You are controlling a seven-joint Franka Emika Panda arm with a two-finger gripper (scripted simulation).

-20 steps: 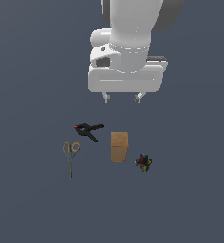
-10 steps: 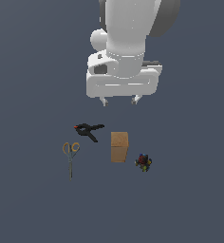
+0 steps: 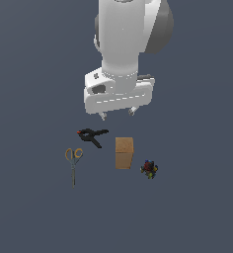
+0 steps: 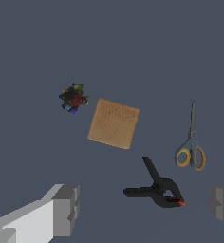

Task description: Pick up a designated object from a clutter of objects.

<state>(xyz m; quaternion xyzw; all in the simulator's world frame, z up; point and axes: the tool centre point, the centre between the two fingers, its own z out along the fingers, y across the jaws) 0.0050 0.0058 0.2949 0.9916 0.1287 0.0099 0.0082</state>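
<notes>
- The clamp (image 3: 92,136) lies toward the exterior view's left of the box (image 3: 124,152), near it but apart
- The scissors (image 3: 73,163) lie further left, below the clamp
- The lump (image 3: 149,169) sits just right of the box

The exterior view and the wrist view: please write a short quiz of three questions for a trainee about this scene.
1. True or false: the gripper is already shut on the black clamp.
2. In the exterior view, which item lies between the clamp and the multicoloured lump?
A. the scissors
B. the tan box
C. nothing
3. Fill in: the handles of the scissors are ____ in colour.

Key:
1. False. The fingers are spread wide, above the surface and touching nothing.
2. B.
3. Orange.
</notes>
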